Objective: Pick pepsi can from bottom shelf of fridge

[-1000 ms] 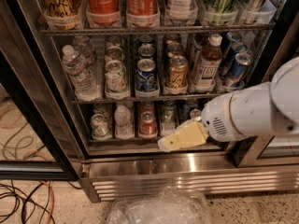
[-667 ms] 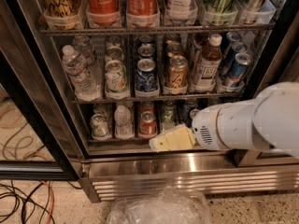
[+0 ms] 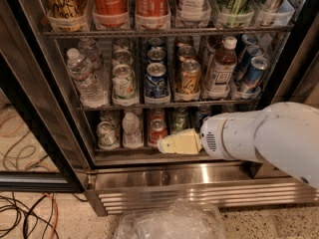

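The fridge stands open with its ribbed steel base below. On the bottom shelf stand a silver-green can, a small water bottle, a red can, a green can and a dark can. The dark can looks like the pepsi can; my wrist hides its lower part. My gripper, with cream-coloured fingers, is at the front edge of the bottom shelf. It sits just right of the red can, below the green one.
The rack above holds water bottles, a blue can, a copper-brown can and more blue cans at the right. The black door frame stands at the left. Cables lie on the floor. A crumpled clear plastic bag lies below the fridge.
My arm has moved left along the front of the bottom shelf, so the gripper tip now sits closer to the red can.
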Controlling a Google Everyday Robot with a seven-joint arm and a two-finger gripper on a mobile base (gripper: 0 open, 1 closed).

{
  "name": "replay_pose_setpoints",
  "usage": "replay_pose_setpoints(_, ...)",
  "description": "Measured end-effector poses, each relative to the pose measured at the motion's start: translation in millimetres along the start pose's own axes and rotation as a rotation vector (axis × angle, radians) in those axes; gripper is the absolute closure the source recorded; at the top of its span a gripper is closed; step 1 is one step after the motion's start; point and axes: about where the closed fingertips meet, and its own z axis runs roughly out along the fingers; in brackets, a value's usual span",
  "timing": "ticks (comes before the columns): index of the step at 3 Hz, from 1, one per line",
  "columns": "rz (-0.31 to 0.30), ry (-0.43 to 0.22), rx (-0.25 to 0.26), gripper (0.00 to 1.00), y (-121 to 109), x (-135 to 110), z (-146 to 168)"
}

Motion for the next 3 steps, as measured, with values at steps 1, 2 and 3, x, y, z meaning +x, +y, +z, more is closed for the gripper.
replay_pose_setpoints(1,0.0,0.0,0.0,0.0,0.0,0.0,0.0)
replay_pose_setpoints(2,0.01,-0.047,0.011,0.0,0.2,0.6,8.1)
replay_pose_setpoints(3,0.082,-0.058,-0.005,0.0,8.3,51.7,46.8)
